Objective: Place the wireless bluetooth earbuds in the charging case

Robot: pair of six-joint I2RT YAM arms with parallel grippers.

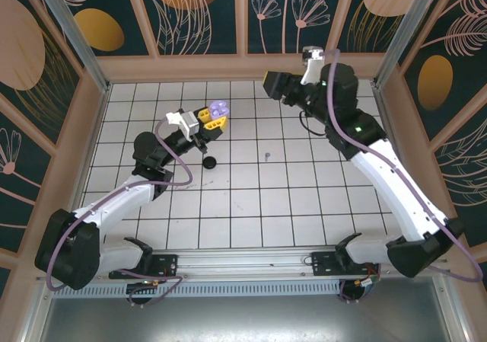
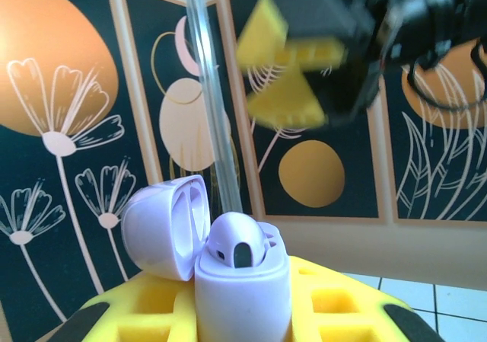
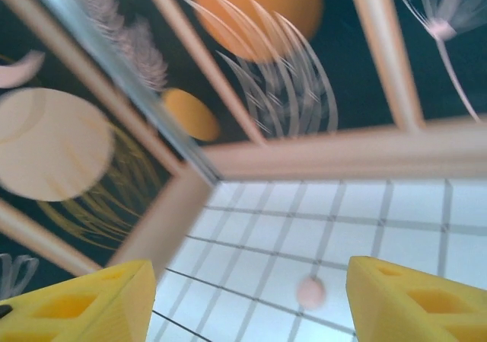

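Earbud (image 2: 237, 244) upright in case (image 2: 243, 302) (lid open)

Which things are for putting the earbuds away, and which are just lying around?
For the job:
- open lilac plastic charging case, gripped by the left gripper
- lilac earbud sitting inside it
- tiny lilac speck on the tiles, maybe another earbud, too small to tell

Just lying about:
- round black disc on the tiles
- small pale pink round blob, seemingly a disc
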